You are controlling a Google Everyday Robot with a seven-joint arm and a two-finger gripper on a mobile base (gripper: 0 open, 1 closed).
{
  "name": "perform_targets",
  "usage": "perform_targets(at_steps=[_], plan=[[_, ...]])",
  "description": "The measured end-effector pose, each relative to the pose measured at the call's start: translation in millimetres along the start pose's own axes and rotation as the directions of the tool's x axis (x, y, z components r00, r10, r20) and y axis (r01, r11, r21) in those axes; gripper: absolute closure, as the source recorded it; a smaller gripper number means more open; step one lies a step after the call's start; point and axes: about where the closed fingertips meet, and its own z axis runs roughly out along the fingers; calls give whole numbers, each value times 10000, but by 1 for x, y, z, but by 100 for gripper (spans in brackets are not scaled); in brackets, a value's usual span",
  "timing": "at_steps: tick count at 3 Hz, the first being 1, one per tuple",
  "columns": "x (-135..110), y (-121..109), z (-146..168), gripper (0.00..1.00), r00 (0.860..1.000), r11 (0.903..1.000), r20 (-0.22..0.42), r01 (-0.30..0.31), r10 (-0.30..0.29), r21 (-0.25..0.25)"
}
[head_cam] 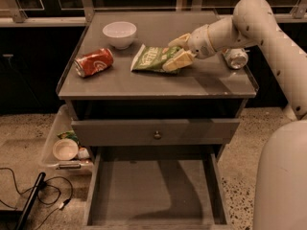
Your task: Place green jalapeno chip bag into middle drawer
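Note:
The green jalapeno chip bag lies flat on the cabinet top, near the middle. My gripper reaches in from the right at the bag's right end. Its two pale fingers are spread, one behind the bag's end and one in front, so the gripper is open. The bag rests on the top and is not lifted. The middle drawer is pulled out below, with a bare grey floor and nothing in it. Above it is a closed drawer front with a round knob.
A red soda can lies on its side at the left of the top. A white bowl stands at the back. A green-and-white can lies behind my arm at the right. A plastic bin and cables are on the floor to the left.

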Motion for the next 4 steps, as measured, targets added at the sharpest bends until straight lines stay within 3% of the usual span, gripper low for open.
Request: perform_targets(at_steps=[2,3,4], plan=[[0,0,0,84,10000,10000,0,0,0,-1],[0,0,0,100,10000,10000,0,0,0,-1],[0,0,0,100,10000,10000,1,1,-1,-2]])
